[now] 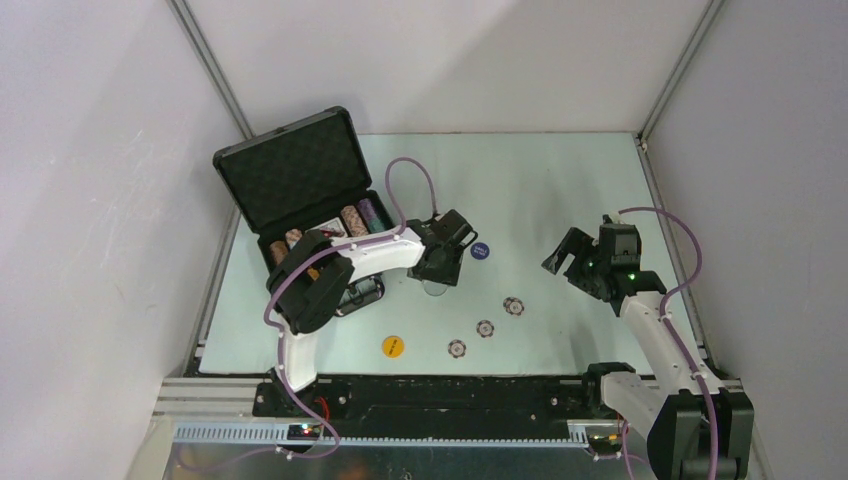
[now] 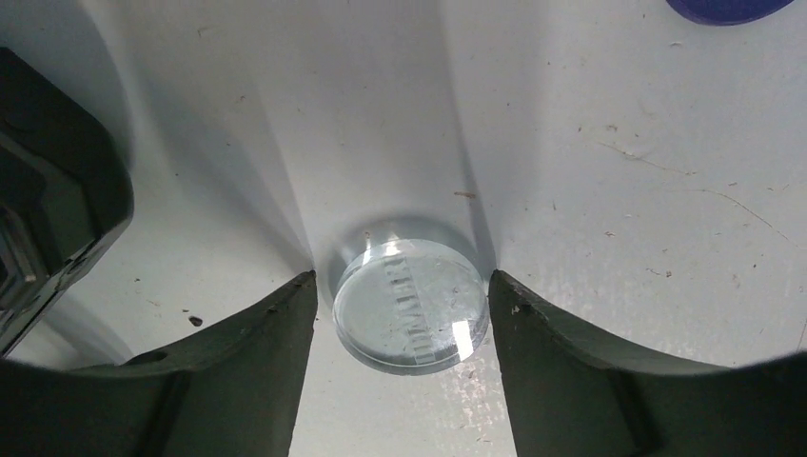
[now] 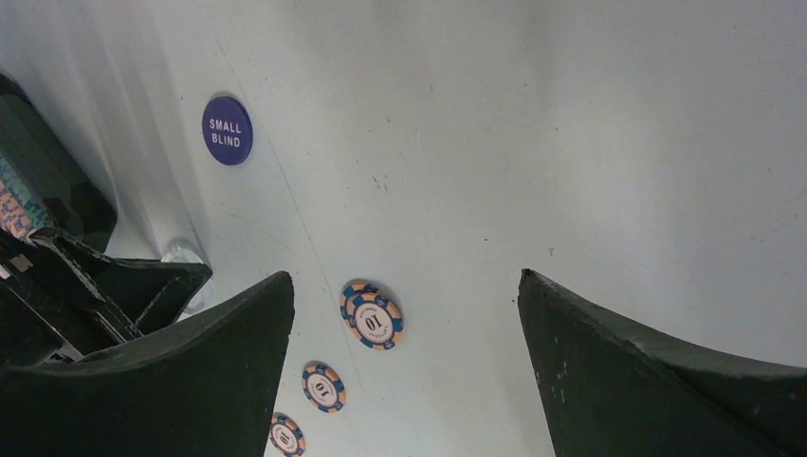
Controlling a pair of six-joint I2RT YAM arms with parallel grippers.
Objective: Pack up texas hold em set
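The black briefcase (image 1: 290, 170) stands open at the back left, foam lid up, with rows of striped chips (image 1: 340, 222) in its base. My left gripper (image 1: 437, 280) is low over the table, its jaws open around a clear disc (image 2: 411, 305) that lies between the fingertips, with a small gap on the left side. A blue "small blind" disc (image 1: 481, 250) lies just to its right. A yellow disc (image 1: 393, 346) and four striped chips (image 1: 485, 328) lie nearer the front. My right gripper (image 1: 572, 262) is open and empty above the table (image 3: 404, 286).
The briefcase's corner (image 2: 48, 209) is close on the left of the left gripper. In the right wrist view the four chips (image 3: 372, 315) lie in a diagonal row, with the blue disc (image 3: 227, 129) and the left gripper (image 3: 114, 286) beyond. White walls enclose the table.
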